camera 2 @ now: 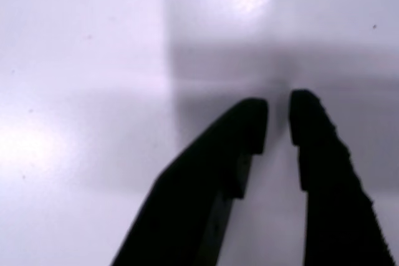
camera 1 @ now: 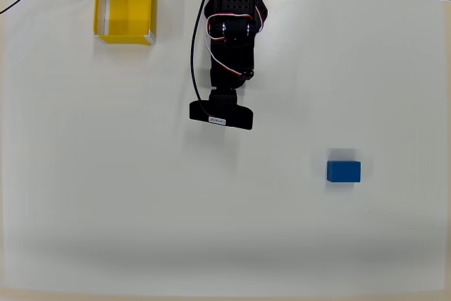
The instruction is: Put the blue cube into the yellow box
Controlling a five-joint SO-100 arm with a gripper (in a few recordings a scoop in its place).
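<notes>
Overhead view: your arm (camera 1: 229,40) comes in from the top edge, roughly mid-frame, w/ the wrist camera bar at its tip over bare white table (camera 1: 106,195). The blue cube (camera 1: 344,171) sits flat on the table, lower right of the arm tip & well apart from it, nothing touching it. The yellow box (camera 1: 125,12) is at the top left corner of the table, open top up, yellow floor showing, nothing inside. Cube & box are well apart, w/ the arm between them. You can't read the fingers from up here, the arm's own body covers them.

Wrist view: the gripper (camera 2: 278,119) looks down at plain table, somewhat blurred. The two dark fingers (camera 2: 246,135) nearly meet at the tips, just a thin slit of table showing between them, so the jaws are all but pressed together & pinching nothing. No cube or box under them, only a grey shadow on the surface.

Progress, as I judge it: basically nothing done yet. Cube not grasped, not lifted, box not filled. Left for you: swing toward the cube's side, spread the jaws wide enough to straddle it, descend, pinch, lift, carry across to the top left corner & drop it in the box. The whole job is ahead.
</notes>
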